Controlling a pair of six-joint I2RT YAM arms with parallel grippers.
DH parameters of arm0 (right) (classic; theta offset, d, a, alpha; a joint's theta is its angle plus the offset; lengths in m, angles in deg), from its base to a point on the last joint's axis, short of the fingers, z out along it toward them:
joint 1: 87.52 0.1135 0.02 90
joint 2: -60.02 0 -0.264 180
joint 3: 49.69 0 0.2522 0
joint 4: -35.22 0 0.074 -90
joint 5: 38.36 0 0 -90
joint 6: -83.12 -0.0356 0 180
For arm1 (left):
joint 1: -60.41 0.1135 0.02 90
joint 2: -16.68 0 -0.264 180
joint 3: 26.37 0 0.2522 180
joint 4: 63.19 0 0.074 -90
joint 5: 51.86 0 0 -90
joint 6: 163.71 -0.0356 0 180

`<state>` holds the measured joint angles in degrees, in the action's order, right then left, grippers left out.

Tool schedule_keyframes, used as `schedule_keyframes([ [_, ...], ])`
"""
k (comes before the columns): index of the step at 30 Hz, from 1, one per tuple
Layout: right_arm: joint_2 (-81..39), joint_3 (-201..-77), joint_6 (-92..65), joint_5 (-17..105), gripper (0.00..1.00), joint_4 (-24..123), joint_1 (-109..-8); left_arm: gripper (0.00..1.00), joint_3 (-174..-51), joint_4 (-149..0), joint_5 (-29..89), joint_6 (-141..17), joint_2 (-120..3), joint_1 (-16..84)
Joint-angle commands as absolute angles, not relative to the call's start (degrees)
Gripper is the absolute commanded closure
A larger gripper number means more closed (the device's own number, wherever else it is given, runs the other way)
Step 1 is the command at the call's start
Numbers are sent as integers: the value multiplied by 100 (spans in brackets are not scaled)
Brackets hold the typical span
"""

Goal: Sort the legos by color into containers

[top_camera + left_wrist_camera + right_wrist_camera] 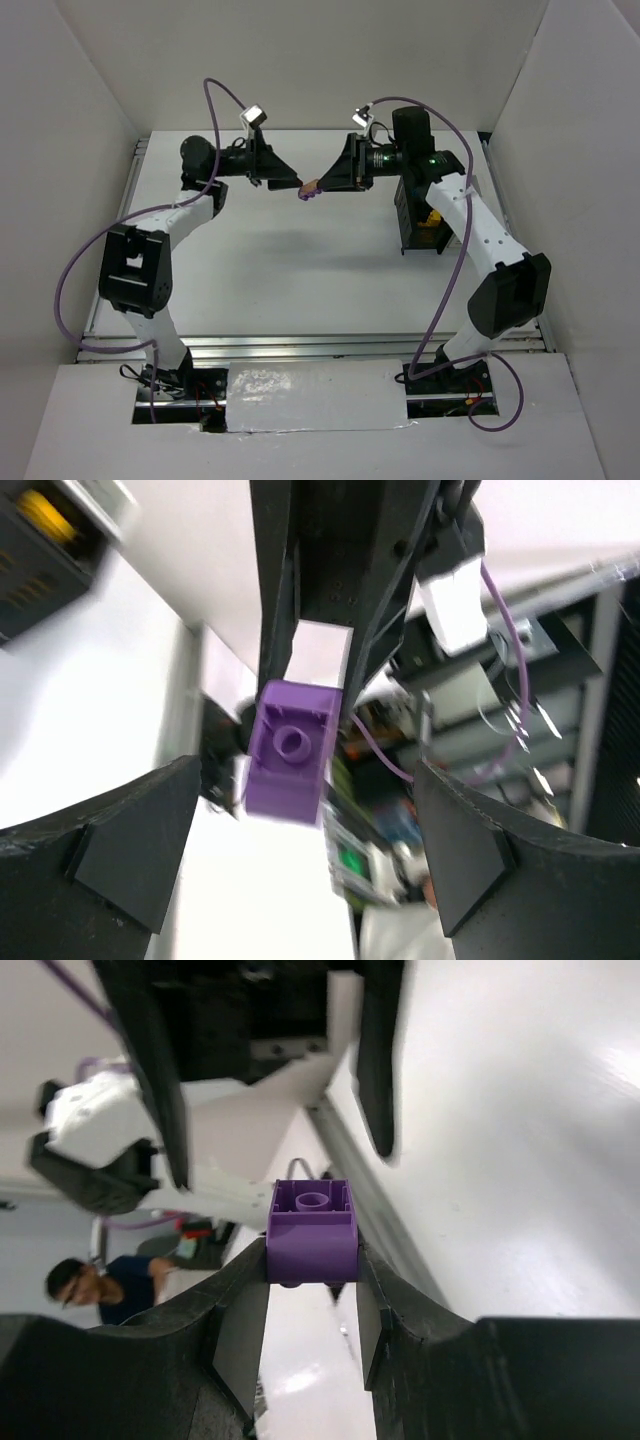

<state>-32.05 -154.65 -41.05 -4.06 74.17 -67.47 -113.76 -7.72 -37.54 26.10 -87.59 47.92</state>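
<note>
My right gripper (318, 186) is shut on a purple lego (308, 188) and holds it in the air above the back middle of the table. In the right wrist view the purple lego (312, 1232) sits pinched between my right gripper's (312, 1265) tips, hollow underside facing the camera. My left gripper (296, 183) faces it from the left, open, its tips just short of the brick. In the left wrist view the lego (290, 752) hangs from the right fingers (300, 570) above my open left gripper (310, 865). The black container (412, 222) stands at the right with a yellow lego (432, 220) inside.
The right arm (480, 230) crosses over the black container and hides what is beside it. The black container with the yellow lego also shows in the left wrist view (40, 555). White walls enclose the table on the left, back and right.
</note>
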Motion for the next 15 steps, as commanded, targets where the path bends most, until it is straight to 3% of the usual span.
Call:
schedule_keyframes([
  [1,-3060,-15548,-3412,530,100,8010,-7037,0,-11405,-3850,-3141,-361,-8011,5196],
  [3,-2841,-15390,-3500,803,100,7895,-7204,0,-12268,-7098,-2378,-2474,-7912,5434],
  [4,-2770,-15371,-3552,1214,100,7851,-7275,0,-12693,-8664,-763,-3937,-8008,5452],
  [5,-2708,-15354,-3536,1531,100,7886,-7397,1,-13019,-10315,45,-4187,-8087,5452],
  [8,-2506,-15056,-3535,2850,100,7729,-7626,0,-13076,-11147,1209,-4015,-8193,5880],
  [11,-2260,-14573,-3755,4062,100,7412,-8048,0,-12121,-11280,1929,-3864,-8018,6313],
  [15,-2022,-14536,-3606,5715,100,7630,-8303,0,-11739,-11588,2916,-4128,-7780,6375],
])
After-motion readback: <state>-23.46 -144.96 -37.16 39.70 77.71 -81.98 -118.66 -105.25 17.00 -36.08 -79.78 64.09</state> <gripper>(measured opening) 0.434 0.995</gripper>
